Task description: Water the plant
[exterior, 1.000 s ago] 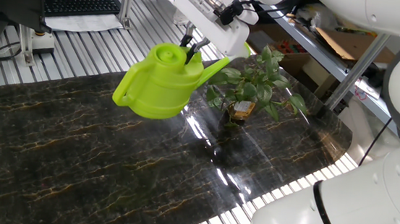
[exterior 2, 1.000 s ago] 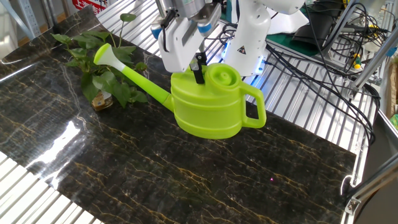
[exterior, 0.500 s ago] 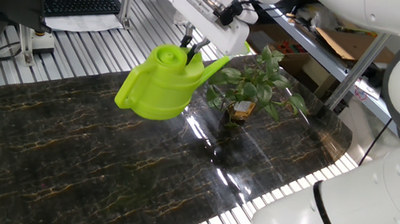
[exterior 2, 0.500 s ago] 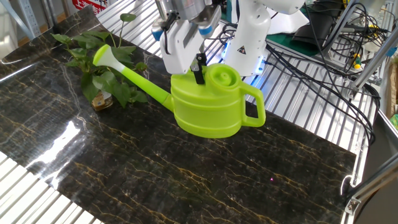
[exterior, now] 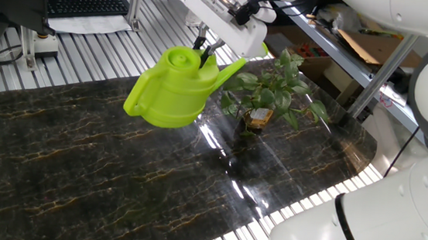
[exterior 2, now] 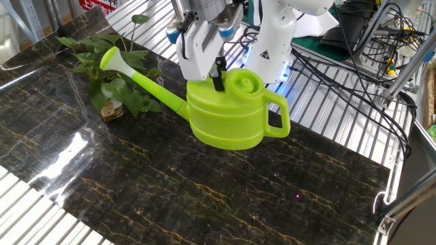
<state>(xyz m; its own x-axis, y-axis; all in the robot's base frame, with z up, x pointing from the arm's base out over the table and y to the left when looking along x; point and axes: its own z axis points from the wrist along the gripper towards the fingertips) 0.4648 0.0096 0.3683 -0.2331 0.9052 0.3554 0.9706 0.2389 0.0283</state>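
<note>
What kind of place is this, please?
Probably a robotics lab: a dark marble-patterned tabletop on ribbed aluminium framing, a black computer keyboard, and bundles of black cables behind the white robot arm.

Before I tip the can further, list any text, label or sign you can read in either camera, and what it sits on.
No text can be read in either view.
Red sign at the top edge, behind the table: white marks, cut off and too blurred to read.
Label on the small brownish pot of the leafy green plant: too small to read.
Lime-green plastic watering can: no lettering visible.
Gripper: no marking legible.
</note>
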